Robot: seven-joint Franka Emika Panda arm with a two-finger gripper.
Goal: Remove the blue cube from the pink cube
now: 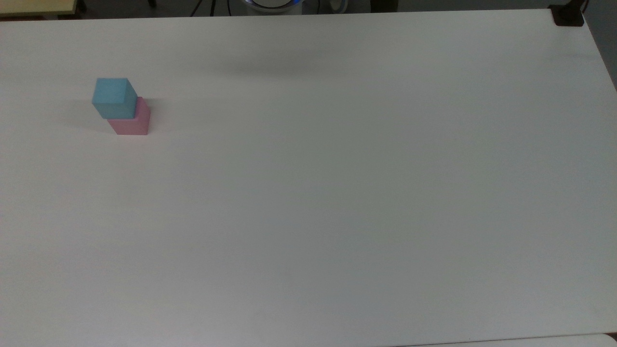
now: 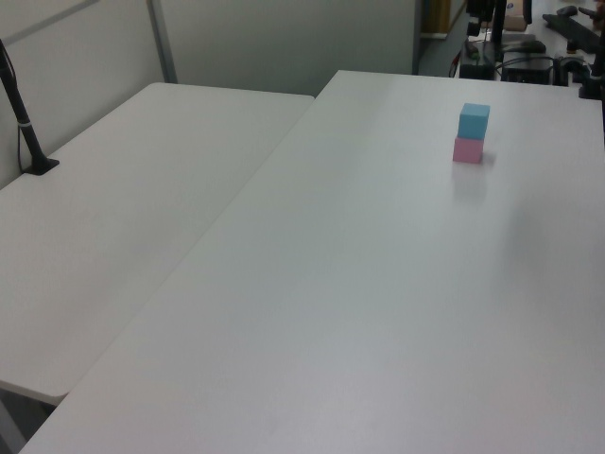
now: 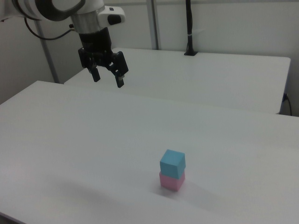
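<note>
A light blue cube (image 1: pixel 114 98) (image 2: pixel 474 120) (image 3: pixel 172 164) rests squarely on top of a pale pink cube (image 1: pixel 131 123) (image 2: pixel 468 150) (image 3: pixel 171 181), forming a small stack on the white table (image 1: pixel 337 193). The stack stands near the top view's left. In the right view my gripper (image 3: pixel 108 79) hangs high in the air at the upper left, far from the stack. Its two black fingers are spread apart and hold nothing.
A second white table (image 2: pixel 123 218) (image 3: pixel 219 79) adjoins the first. A black post (image 2: pixel 24 123) (image 3: pixel 189 28) is clamped to its far edge. Cables and dark gear (image 2: pixel 529 47) lie beyond the table at the left view's top right.
</note>
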